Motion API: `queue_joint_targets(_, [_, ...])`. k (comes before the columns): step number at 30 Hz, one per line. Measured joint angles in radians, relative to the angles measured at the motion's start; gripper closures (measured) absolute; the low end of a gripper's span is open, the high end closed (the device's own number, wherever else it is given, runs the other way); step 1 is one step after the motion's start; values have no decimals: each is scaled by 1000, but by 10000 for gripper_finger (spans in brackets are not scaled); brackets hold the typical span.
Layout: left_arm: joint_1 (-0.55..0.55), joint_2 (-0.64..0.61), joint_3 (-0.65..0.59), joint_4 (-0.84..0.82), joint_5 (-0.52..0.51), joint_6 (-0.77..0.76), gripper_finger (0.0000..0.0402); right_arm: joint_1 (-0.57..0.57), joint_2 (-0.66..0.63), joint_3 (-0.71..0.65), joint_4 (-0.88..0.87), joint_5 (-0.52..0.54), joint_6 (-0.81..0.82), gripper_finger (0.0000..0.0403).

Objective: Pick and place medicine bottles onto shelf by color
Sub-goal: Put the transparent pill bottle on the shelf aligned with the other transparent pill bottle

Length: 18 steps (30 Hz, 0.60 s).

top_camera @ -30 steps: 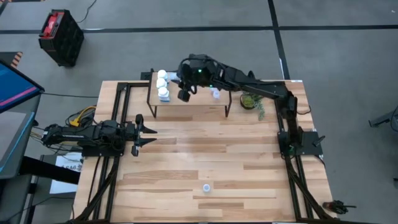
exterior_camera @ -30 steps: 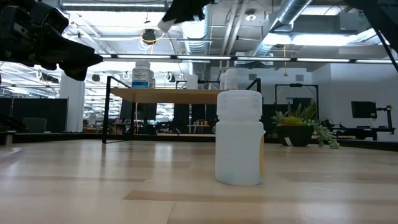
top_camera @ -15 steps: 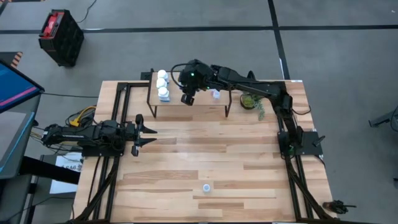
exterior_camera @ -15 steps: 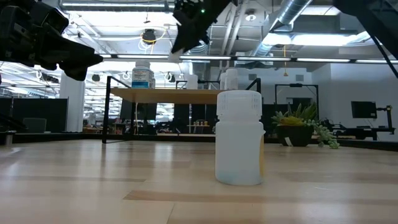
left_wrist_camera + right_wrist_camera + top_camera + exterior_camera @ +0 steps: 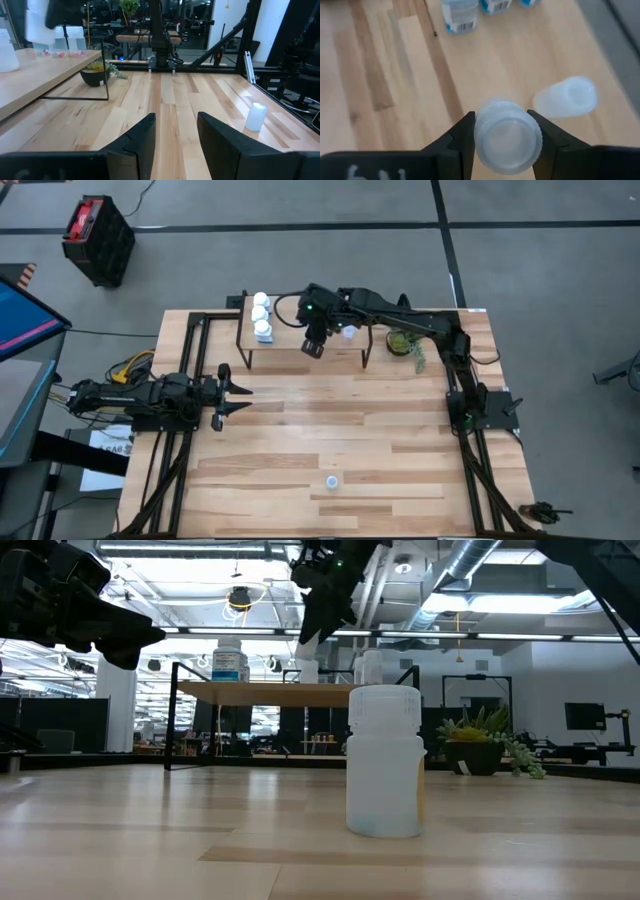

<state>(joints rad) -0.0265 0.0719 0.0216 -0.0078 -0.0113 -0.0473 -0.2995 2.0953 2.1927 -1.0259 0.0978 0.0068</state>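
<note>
My right gripper point(image 5: 313, 347) hangs over the light-wood shelf point(image 5: 285, 345) and is shut on a translucent medicine bottle point(image 5: 507, 135). It also shows in the low view point(image 5: 322, 610), above the shelf top point(image 5: 270, 692). Three white bottles point(image 5: 261, 315) stand in a row on the shelf's left end. Another translucent bottle point(image 5: 348, 332) stands on the shelf to the right of the gripper. One more translucent bottle point(image 5: 331, 481) stands on the table near its near edge. My left gripper point(image 5: 238, 391) waits open at the table's left side. My right gripper pinches the translucent bottle's body just under the cap point(image 5: 479, 131) between its two fingers, one on each side. The fingers come from above, pointing down. The bottle is upright, cap up toward the wrist camera, lifted clear above the shelf top.
A small green potted plant point(image 5: 403, 343) sits on the table just right of the shelf. The shelf's thin black legs point(image 5: 172, 715) stand on the slatted tabletop. Black frame rails point(image 5: 190, 360) run along the table's left and right sides.
My right gripper has carried the translucent bottle from beside the white bottles toward the table's right edge and a little toward its near edge, staying above the shelf and shut on the bottle.
</note>
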Motion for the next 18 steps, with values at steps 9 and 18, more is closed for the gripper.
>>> queue_joint_targets(9, [0, 0, 0, 0, 0, 0, 269, -19, 46, -2, 22, -8, 31, 251])
queue_joint_targets(18, [0, 0, 0, 0, 0, 0, 269, -30, 74, -4, -6, -23, 28, 244])
